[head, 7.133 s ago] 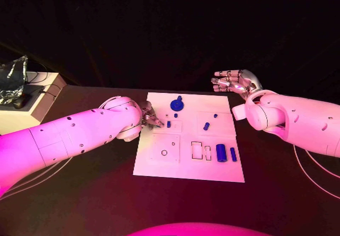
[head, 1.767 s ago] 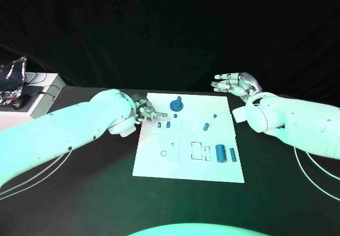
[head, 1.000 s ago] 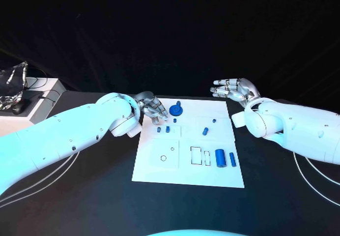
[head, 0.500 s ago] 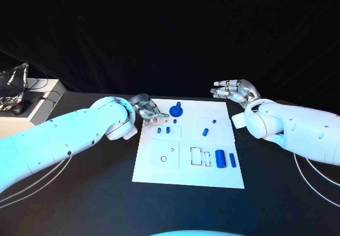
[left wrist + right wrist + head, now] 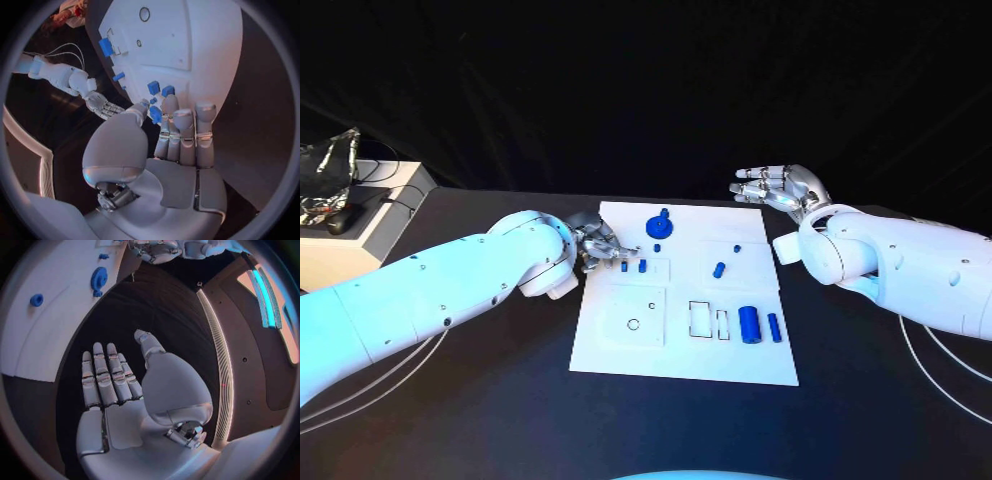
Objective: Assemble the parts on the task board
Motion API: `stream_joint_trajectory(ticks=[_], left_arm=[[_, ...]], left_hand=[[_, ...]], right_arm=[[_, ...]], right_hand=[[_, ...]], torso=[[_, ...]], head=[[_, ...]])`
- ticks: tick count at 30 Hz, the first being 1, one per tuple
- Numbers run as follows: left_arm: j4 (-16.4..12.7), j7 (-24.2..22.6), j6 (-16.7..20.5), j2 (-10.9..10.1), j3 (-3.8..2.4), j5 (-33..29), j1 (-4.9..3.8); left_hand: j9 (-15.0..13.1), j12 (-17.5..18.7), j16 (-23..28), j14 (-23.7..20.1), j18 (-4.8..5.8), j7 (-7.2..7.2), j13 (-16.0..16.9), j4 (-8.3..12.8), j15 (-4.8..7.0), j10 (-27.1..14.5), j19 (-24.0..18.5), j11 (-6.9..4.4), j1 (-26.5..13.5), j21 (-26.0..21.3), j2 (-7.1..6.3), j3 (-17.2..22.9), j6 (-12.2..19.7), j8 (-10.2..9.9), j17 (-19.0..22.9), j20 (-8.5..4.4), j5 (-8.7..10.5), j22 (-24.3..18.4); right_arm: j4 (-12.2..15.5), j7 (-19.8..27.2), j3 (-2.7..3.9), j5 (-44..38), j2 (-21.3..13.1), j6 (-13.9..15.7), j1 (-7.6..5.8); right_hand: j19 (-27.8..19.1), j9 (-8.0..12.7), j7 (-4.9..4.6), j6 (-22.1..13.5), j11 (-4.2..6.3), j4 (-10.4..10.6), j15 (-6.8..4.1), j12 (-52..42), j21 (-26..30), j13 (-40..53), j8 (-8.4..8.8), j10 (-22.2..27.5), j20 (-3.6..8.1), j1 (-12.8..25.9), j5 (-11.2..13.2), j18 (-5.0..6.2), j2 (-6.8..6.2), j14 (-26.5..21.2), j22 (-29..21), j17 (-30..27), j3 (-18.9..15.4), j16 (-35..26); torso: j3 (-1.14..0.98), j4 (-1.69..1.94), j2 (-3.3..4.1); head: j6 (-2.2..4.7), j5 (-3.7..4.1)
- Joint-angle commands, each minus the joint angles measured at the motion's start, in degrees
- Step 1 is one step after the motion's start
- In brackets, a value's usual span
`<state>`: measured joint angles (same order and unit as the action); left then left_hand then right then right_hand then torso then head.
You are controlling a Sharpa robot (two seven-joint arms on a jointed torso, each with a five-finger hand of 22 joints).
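Observation:
The white task board lies in the middle of the black table. A blue gear stands near its far edge, and three short blue pegs stand below the gear. A blue cylinder and a thin blue bar lie at the board's right side. My left hand hovers at the board's left edge beside the pegs, and its fingers are mostly closed with nothing in them. My right hand is held up, spread and empty, past the board's far right corner.
Two more small blue pieces sit right of the pegs. The board also has a round hole and rectangular slots. A pale box with a silvery object and cables stands at the table's left.
My left hand has come a little nearer along the board's left edge, down beside the two pegs. My right hand has stayed in place.

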<state>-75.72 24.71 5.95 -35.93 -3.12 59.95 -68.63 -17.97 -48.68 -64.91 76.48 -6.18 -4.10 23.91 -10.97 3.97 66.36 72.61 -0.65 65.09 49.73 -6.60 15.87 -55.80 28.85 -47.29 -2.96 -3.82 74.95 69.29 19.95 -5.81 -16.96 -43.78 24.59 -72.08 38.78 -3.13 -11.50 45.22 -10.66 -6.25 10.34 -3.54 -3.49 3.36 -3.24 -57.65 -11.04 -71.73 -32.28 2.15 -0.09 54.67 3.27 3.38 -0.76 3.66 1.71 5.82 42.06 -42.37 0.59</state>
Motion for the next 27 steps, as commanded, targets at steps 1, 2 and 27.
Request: stream_joint_trajectory(ticks=[1, 2, 27], left_arm=[[0.2, 2.9, -0.5, 0.2, 0.13, 0.8, 0.14], [0.3, 3.0, -0.5, 0.3, 0.13, 0.9, 0.15], [-0.1, 4.3, -2.7, 0.7, 0.11, 0.4, 0.19]], left_hand=[[-1.6, 0.3, 0.1, 0.6, 0.11, 0.58, 0.6, 1.2, 0.15, 0.5, 0.4, -0.35, -0.4, 0.6, -0.62, 2.6, 0.0, 0.4, -0.9, -0.10, 0.06, 3.4], [-2.0, 0.2, -0.1, 0.8, 0.14, 0.73, 0.7, 1.6, 0.26, 0.6, 0.5, -0.47, -0.4, 0.9, -0.76, 3.1, 0.1, 0.5, -1.2, -0.14, 0.02, 3.5], [-10.9, -0.5, -0.9, 1.5, 0.68, 1.41, 2.9, 0.4, 0.44, 0.6, 0.9, -0.86, -2.9, 3.3, -3.29, 2.8, 0.3, 1.3, -4.7, -0.60, 0.27, 4.1]], right_arm=[[0.1, 0.7, 0.02, -0.4, 0.0, -0.2, 0.03], [0.1, 0.7, 0.02, -0.4, 0.0, -0.2, 0.03], [0.3, 0.6, 0.02, -0.4, -0.2, -0.2, 0.03]], right_hand=[[0.3, 0.0, -1.67, 0.4, 0.08, -0.1, -0.06, 0.2, 0.2, -0.1, 0.18, -0.5, -0.11, 0.3, -0.1, -0.53, 0.24, 0.4, 0.0, -0.1, 0.2, -0.3], [0.3, 0.0, -1.67, 0.4, 0.08, -0.1, -0.06, 0.2, 0.2, -0.1, 0.18, -0.5, -0.11, 0.3, -0.1, -0.53, 0.24, 0.4, 0.0, -0.1, 0.2, -0.3], [0.1, 0.0, -1.67, 0.4, 0.07, -0.1, -0.05, 0.2, 0.2, -0.1, 0.18, -0.4, -0.11, 0.4, -0.2, -0.56, 0.18, 0.4, 0.0, 0.0, 0.3, -0.3]], torso=[[-0.08, -0.05, 0.12], [-0.09, -0.04, 0.11], [-0.08, -0.01, -0.03]], head=[[-0.12, 0.03], [-0.13, 0.04], [-0.91, 0.36]])
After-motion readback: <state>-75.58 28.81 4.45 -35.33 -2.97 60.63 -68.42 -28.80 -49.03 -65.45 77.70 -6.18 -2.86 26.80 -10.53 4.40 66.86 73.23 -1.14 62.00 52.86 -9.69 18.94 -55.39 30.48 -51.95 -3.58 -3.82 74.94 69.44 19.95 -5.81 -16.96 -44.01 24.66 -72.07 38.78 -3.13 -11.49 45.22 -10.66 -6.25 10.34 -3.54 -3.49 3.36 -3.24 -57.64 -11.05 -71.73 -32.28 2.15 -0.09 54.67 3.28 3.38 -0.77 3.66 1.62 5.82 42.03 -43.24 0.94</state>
